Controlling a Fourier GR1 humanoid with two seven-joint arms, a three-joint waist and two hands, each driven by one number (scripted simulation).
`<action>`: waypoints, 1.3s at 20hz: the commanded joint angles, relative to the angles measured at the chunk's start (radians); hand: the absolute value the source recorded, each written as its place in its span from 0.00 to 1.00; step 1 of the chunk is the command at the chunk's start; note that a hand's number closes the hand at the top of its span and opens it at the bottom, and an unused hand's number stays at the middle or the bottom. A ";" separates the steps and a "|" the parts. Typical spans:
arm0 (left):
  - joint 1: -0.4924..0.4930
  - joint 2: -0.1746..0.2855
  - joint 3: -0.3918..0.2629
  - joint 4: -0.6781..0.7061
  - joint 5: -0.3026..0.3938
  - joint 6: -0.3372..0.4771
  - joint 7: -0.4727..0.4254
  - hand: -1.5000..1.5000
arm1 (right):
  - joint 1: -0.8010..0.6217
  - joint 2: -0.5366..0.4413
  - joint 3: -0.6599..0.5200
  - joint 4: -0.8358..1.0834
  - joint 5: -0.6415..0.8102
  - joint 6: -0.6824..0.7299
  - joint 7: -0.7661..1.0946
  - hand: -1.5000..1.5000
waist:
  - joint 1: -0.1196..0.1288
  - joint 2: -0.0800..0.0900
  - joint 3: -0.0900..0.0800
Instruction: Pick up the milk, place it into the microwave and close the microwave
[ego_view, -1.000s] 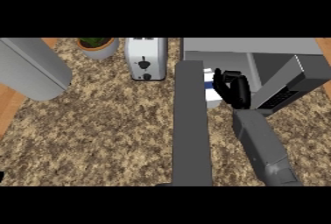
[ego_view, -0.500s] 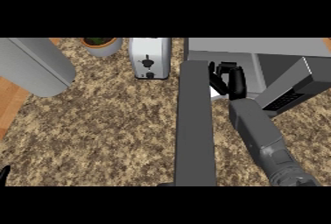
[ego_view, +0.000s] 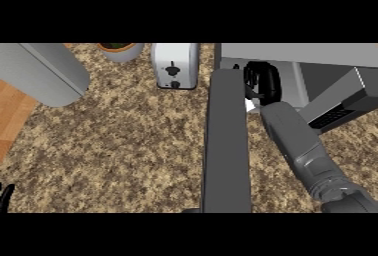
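Observation:
The microwave (ego_view: 295, 53) stands at the top right, and its open door (ego_view: 227, 145) juts toward me as a long grey slab seen edge-on. My right hand (ego_view: 263, 82) is inside the microwave's mouth, just right of the door, with its fingers curled round the milk (ego_view: 250, 105). Only a small white sliver of the carton shows under the hand. The grey right forearm runs down to the lower right. My left hand (ego_view: 5, 194) rests at the lower left edge, fingers up, holding nothing.
A silver toaster (ego_view: 175, 65) stands just left of the door's far end. A potted plant (ego_view: 118, 50) is at the back, and a large grey rounded body (ego_view: 44, 72) fills the top left. The counter edge and wooden floor (ego_view: 10, 115) lie on the left.
My right hand has carried the milk farther back into the microwave's opening, and the carton is now almost hidden. The left hand has come slightly farther into view.

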 joint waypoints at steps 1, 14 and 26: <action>-0.009 0.012 0.016 0.013 0.004 -0.011 -0.010 0.00 | -0.036 -0.016 -0.007 0.042 0.016 -0.129 0.028 1.00 | 0.025 0.012 0.001; -0.056 -0.007 -0.024 0.035 -0.029 -0.003 0.005 0.00 | 0.014 -0.094 -0.066 0.059 -0.014 -0.144 0.002 1.00 | 0.034 0.026 0.004; -0.123 0.012 -0.024 0.080 -0.023 -0.004 0.032 0.00 | -0.010 -0.142 -0.029 0.113 0.035 -0.159 0.068 1.00 | 0.070 0.043 0.005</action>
